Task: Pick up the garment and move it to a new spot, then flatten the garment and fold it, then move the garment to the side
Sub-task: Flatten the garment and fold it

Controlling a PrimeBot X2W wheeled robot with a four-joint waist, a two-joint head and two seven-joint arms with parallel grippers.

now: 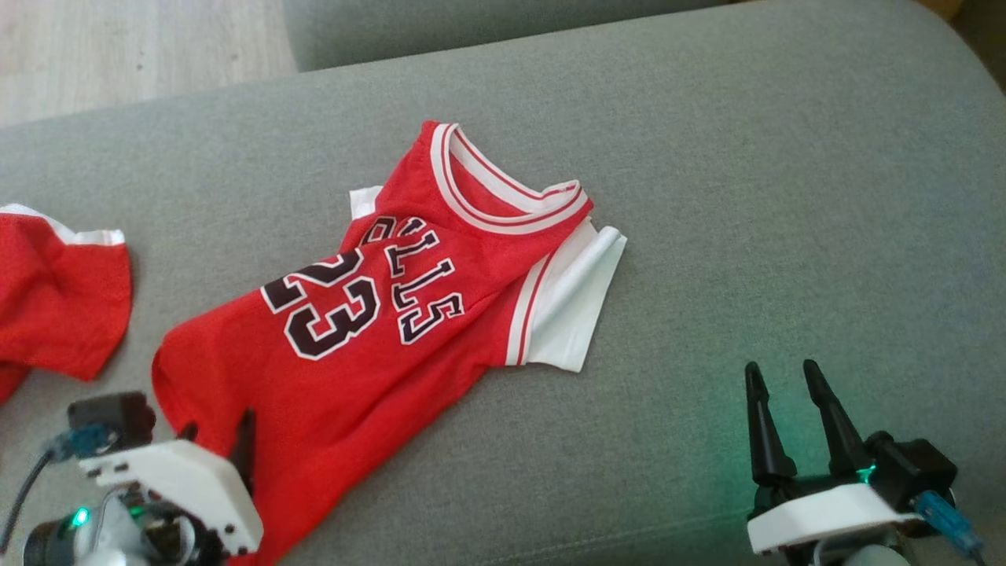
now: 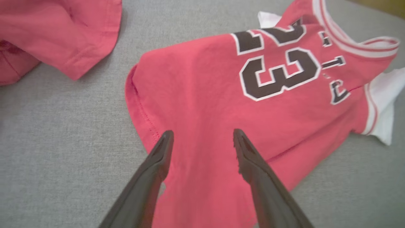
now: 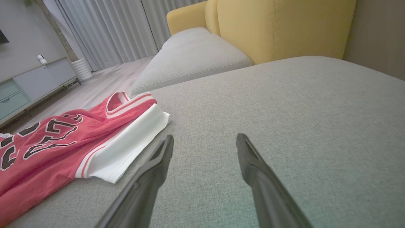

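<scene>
Two grippers flank a red basketball jersey, trimmed in white and red at the neck and printed with a black "23" and black lettering. It lies spread but slightly rumpled on a broad grey woven-fabric sofa cushion, its neck pointing away from the robot and its hem toward it. A white sleeve sticks out flat from the jersey's right side, and a small corner of white shows at its left shoulder. The left gripper hangs over the jersey's hem end, its white wrist housing low and its two long dark fingers aimed forward across the red cloth. In the left wrist view those fingers stand wide apart above the fabric with nothing pinched between them, so this hand is released; whether the tips touch the cloth cannot be told. The right gripper sits well to the right of the jersey, beyond the white sleeve, over bare cushion, its fingers pointing forward, spread and empty. A second red garment with a white edge lies to the left of the jersey, apart from it. Beyond the jersey's neck end lie a pale wooden floor and, in the right wrist view, a mustard-yellow upholstered backrest.
</scene>
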